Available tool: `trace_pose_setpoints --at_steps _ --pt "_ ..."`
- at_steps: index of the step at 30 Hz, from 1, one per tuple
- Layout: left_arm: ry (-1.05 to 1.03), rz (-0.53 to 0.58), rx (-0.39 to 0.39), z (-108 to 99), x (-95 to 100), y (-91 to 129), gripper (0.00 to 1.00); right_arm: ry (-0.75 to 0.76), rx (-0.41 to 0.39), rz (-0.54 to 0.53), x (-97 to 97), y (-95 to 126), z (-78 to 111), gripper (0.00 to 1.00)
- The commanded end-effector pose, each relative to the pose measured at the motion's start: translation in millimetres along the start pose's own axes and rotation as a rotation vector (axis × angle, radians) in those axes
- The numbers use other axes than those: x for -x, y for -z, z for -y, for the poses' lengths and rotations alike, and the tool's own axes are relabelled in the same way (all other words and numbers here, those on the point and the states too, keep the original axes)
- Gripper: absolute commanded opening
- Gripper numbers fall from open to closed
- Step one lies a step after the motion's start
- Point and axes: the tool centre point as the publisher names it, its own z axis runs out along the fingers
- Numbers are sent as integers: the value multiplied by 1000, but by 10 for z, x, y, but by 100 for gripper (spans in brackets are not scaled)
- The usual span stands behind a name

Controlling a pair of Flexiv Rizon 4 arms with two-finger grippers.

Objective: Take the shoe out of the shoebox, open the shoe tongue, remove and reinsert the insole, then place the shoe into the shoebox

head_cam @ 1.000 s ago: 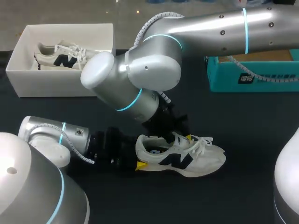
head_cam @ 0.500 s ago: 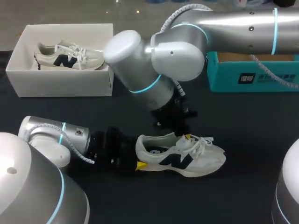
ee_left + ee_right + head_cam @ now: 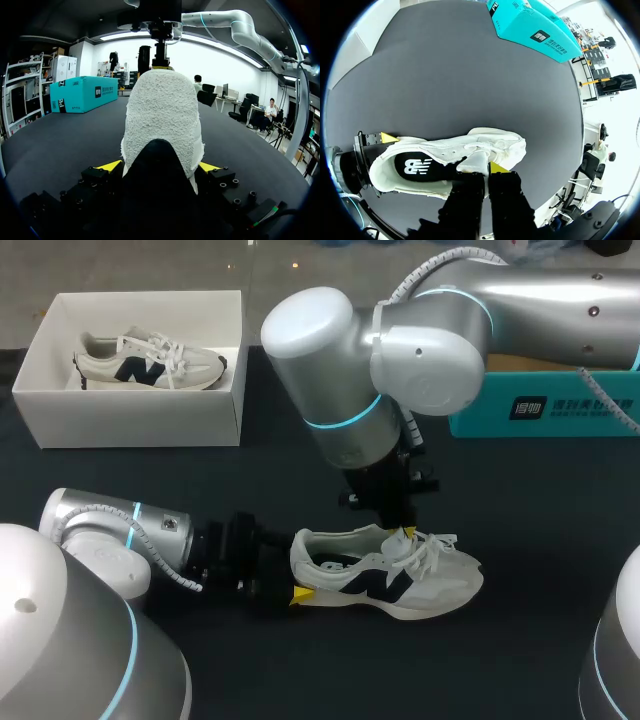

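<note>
Left arm [image 3: 100, 530]: on my feed, a silver-grey rounded housing with small dark screws, ending in a black wrist block.
Right arm [image 3: 380, 350]: thick silver tubes and bulging joints, one smooth pale end cap, dark screws dotted along the upper link.
Light rings: thin glowing cyan bands at the joints of both arms.
Cables: a grey spiralled lead looped along each arm's outside.
Left gripper [image 3: 160, 167]: black blocky finger mounts with round screw heads, yellow wedge tips.
Right gripper [image 3: 482, 170]: two slim black fingers, one yellow tip showing.
</note>
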Motion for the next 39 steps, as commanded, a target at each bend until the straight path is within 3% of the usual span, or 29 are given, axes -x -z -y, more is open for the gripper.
trace_pose_setpoints --at_steps 1,12,16,25,33,39 --pt "1 1 2 -26 -13 14 0 -137 8 -5 7 -12 51 0" --pt "1 1 2 -26 -13 14 0 -152 -22 -9 131 -136 31 0" --pt "1 1 2 -26 -13 14 0 -176 -70 -53 196 -209 -2 0" --pt "1 1 2 -26 -13 14 0 -201 -192 -303 287 -166 -31 0" --pt "1 1 2 -26 -13 14 0 -193 -251 -519 373 -115 -37 0" --pt "1 1 2 -26 -13 14 0 -164 -294 -592 328 -192 -31 0"
